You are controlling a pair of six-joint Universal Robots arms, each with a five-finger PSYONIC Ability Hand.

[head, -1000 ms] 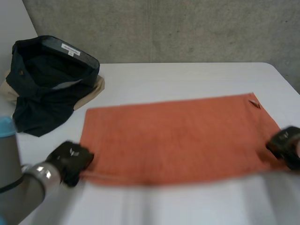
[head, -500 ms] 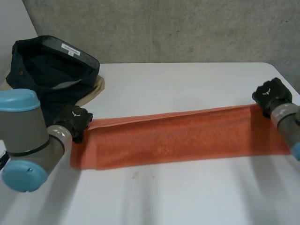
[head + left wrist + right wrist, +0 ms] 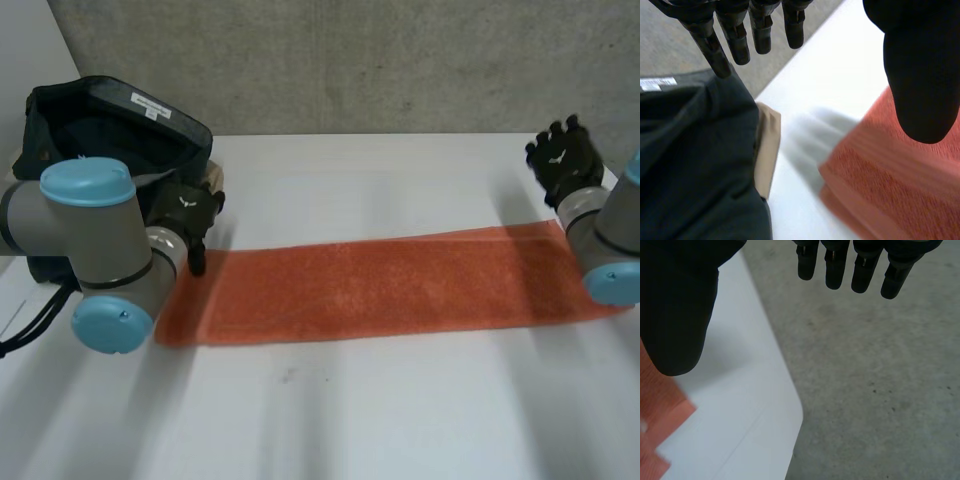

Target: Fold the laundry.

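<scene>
Folded orange towel [image 3: 380,290] near dark garment [image 3: 90,140]

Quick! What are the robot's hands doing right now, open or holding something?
Left hand: open, holding nothing, by the end of the orange towel.
Right hand: open, holding nothing.

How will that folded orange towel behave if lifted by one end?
The orange towel is probably floppy: it lies flat as a long folded strip, so the free end would likely sag and drag. Its nubby pile looks unlikely to slide easily on the white table. The layers may come apart when lifted.
</scene>
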